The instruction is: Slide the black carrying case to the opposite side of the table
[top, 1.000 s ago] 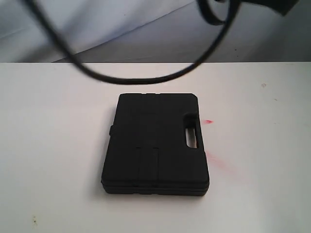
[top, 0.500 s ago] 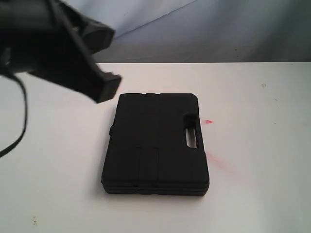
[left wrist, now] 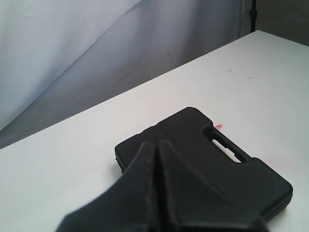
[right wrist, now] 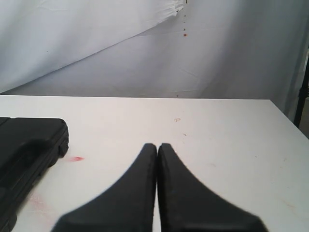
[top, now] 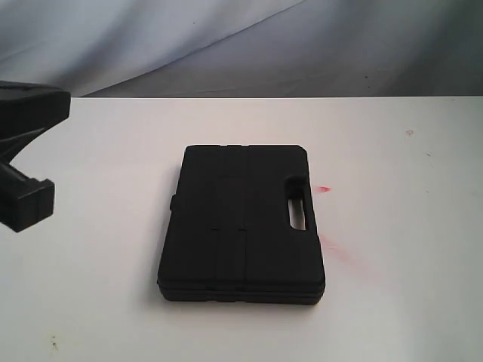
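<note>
The black case (top: 241,226) lies flat in the middle of the white table (top: 407,302), with its slot handle (top: 296,215) along its right edge. My left gripper (top: 36,202) hangs at the left edge of the exterior view, shut and empty, well to the left of the case. In the left wrist view its shut fingertips (left wrist: 155,145) point at the case (left wrist: 241,181) from above, and no contact shows. The right gripper (right wrist: 157,146) is shut and empty over bare table, with the case (right wrist: 26,142) off to one side. It is out of the exterior view.
Pinkish-red smears (top: 339,253) mark the table just right of the case, with a small red mark (top: 324,188) near the handle. A grey-white backdrop cloth (top: 226,45) hangs behind the far table edge. Bare tabletop lies on both sides of the case.
The left arm swept from the upper right of the exterior view down to its left edge, and the looping cable left the view. The case has not moved.
</note>
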